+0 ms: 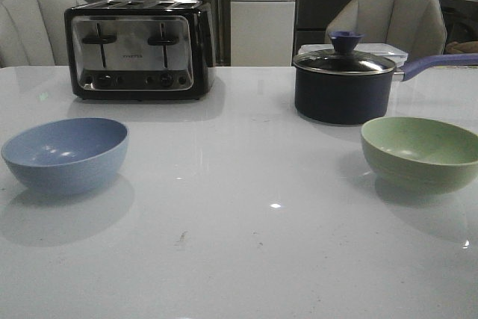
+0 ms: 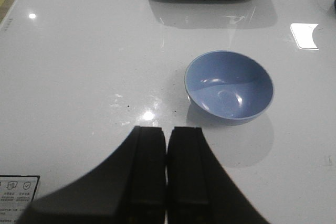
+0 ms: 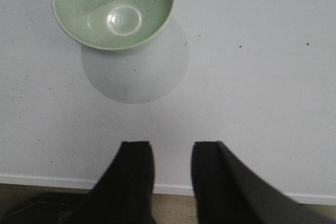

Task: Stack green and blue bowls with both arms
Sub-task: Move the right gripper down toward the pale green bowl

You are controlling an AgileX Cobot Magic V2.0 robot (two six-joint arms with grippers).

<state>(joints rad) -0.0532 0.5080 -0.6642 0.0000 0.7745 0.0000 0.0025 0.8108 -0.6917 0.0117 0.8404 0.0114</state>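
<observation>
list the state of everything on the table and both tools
blue bowl: upright, empty
green bowl: upright, empty
saucepan: lid on
toaster: levers up, no bread showing
left tool: shut, holding nothing
right tool: open, holding nothing

Blue bowl (image 1: 66, 155): dusty light blue, matte, round, plain. Sits upright on the white table (image 1: 239, 252), on the left side, mouth up, nothing inside; small light glints on its inner wall. Green bowl (image 1: 422, 152): pale sage green, same shape and apparently the same size, upright on the right side, mouth up, also holding nothing; a faint ring marks its inner base in the right wrist view. The two bowls stand well apart with bare tabletop between them, roughly level with each other. Each casts a soft shadow on the table.
</observation>
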